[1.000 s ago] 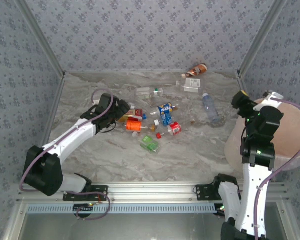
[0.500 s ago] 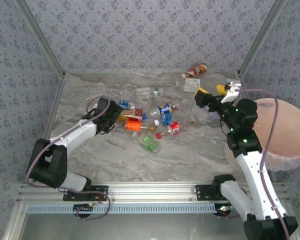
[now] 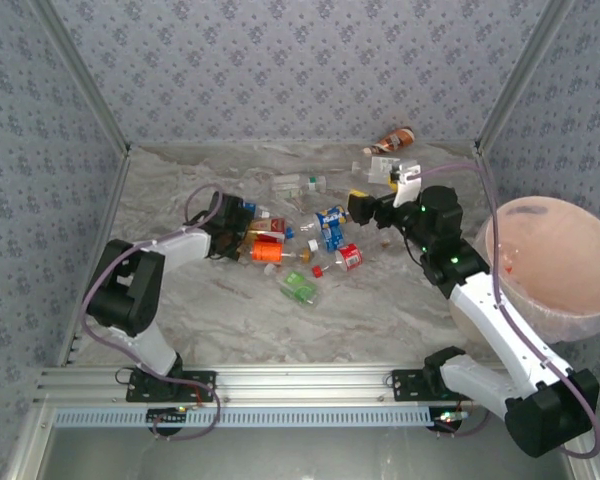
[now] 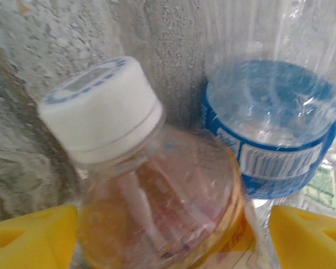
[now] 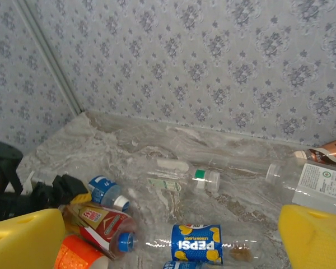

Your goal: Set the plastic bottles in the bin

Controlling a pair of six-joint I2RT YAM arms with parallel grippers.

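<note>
On a marbled grey table (image 3: 380, 330) walled with patterned paper, the plastic bottles (image 3: 330, 228) lie scattered across the middle and far side. They are well apart from the bin (image 3: 555, 250), a pinkish-beige bucket with a whitish liner standing at the right edge. At the left of the heap, the left gripper (image 3: 240, 233) sits low, its yellow fingers (image 4: 31, 238) spread wide to either side of an amber bottle (image 4: 157, 213) with a white cap. That bottle lies just beside a clear blue-labelled bottle (image 4: 274, 134). The right gripper (image 3: 363, 208) hangs over the table at the right of the heap, fingers wide apart and holding nothing, facing a Pepsi bottle (image 5: 196, 244) and a clear bottle with a green cap (image 5: 185, 180). An orange-labelled bottle (image 3: 267, 248), a red-labelled bottle (image 3: 348, 257) and a green-labelled bottle (image 3: 300, 288) lie nearer the arms, and a brown bottle (image 3: 395, 140) rests by the far wall.
</note>
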